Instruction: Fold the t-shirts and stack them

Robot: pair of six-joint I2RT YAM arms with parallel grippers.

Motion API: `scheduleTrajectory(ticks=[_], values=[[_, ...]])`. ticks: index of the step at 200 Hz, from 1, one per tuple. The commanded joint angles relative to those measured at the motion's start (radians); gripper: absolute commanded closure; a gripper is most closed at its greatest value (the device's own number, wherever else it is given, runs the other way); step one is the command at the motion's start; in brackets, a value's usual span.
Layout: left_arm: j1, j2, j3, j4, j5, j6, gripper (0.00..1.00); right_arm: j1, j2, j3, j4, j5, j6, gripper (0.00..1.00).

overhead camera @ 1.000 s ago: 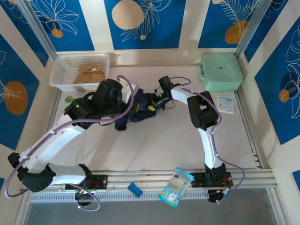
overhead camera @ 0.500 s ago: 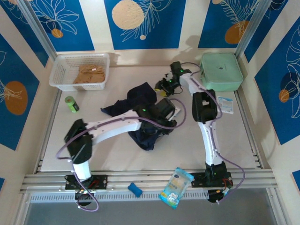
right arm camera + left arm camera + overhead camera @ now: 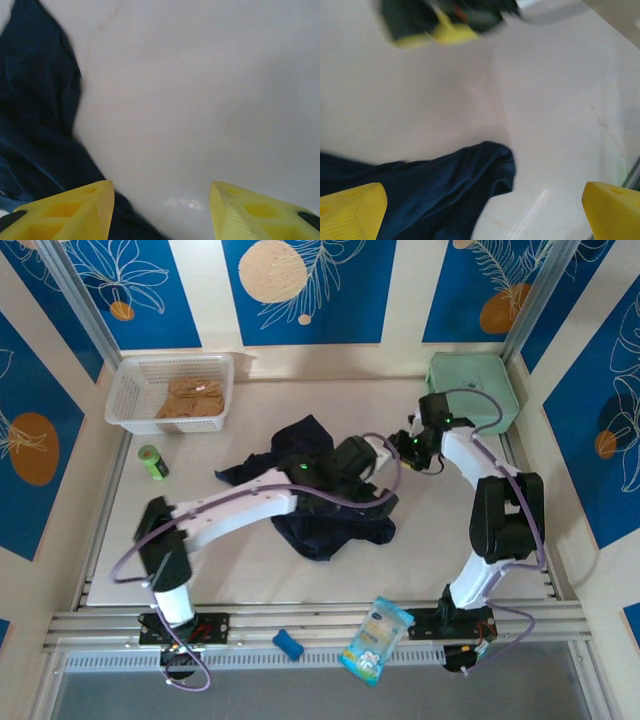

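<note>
By my reckoning the job is barely begun. The navy t-shirt (image 3: 330, 535) lies in a crumpled heap on the middle of the desk (image 3: 230, 570), bunched and twisted, with no flat panel and no fold I can make out. The tan t-shirt (image 3: 190, 397) sits in the white basket (image 3: 125, 408), well off to the far left of the navy t-shirt. It looks roughly bundled, but I cannot tell whether it is properly folded. Nothing is stacked. I judge that what is left is nearly everything: spread the navy t-shirt out flat, fold it, deal with the tan one and put one on top of the other.

My left hand (image 3: 480, 212) hangs over the right edge of the navy t-shirt with its yellow fingers (image 3: 350, 210) spread as wide as they go. The left finger is above the dark cloth and the right one above bare desk beside it. A rounded corner of the shirt lies loose on the desk between them. Nothing is pinched, and I cannot tell whether a fingertip brushes the fabric.

My right hand (image 3: 160, 205) is just beyond the right side of the navy t-shirt, fingers parted about halfway and holding nothing. Between them I see mostly pale desk, and the shirt's edge runs down past the left finger. From my left wrist it shows as a blur on the far side of that same edge.
</note>
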Motion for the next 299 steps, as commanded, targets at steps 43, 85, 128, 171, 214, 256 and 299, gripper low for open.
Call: scheduleTrajectory(ticks=[43, 85, 128, 171, 214, 256, 299], values=[[0.417, -0.264, -0.332, -0.064, -0.051, -0.173, 0.04, 0.331, -0.071, -0.067, 0.043, -0.026, -0.223, 0.46], [0.589, -0.16, -0.382, 0.084, 0.036, -0.17, 0.11, 0.496, 0.084, 0.09, 0.036, 0.048, -0.248, 0.47], [0.659, -0.017, -0.342, 0.157, 0.006, -0.146, 0.13, 0.559, 0.246, 0.267, -0.005, 0.112, -0.273, 0.47], [0.693, 0.114, -0.306, 0.212, 0.043, -0.12, 0.16, 0.583, 0.322, 0.344, -0.04, 0.196, -0.297, 0.48], [0.692, 0.13, -0.33, 0.278, 0.071, -0.124, 0.27, 0.592, 0.318, 0.34, -0.039, 0.251, -0.301, 0.44], [0.692, 0.121, -0.34, 0.296, 0.085, -0.123, 0.51, 0.592, 0.339, 0.358, -0.044, 0.252, -0.308, 0.41], [0.693, 0.123, -0.348, 0.299, 0.087, -0.12, 0.66, 0.592, 0.357, 0.356, -0.041, 0.226, -0.307, 0.43]])
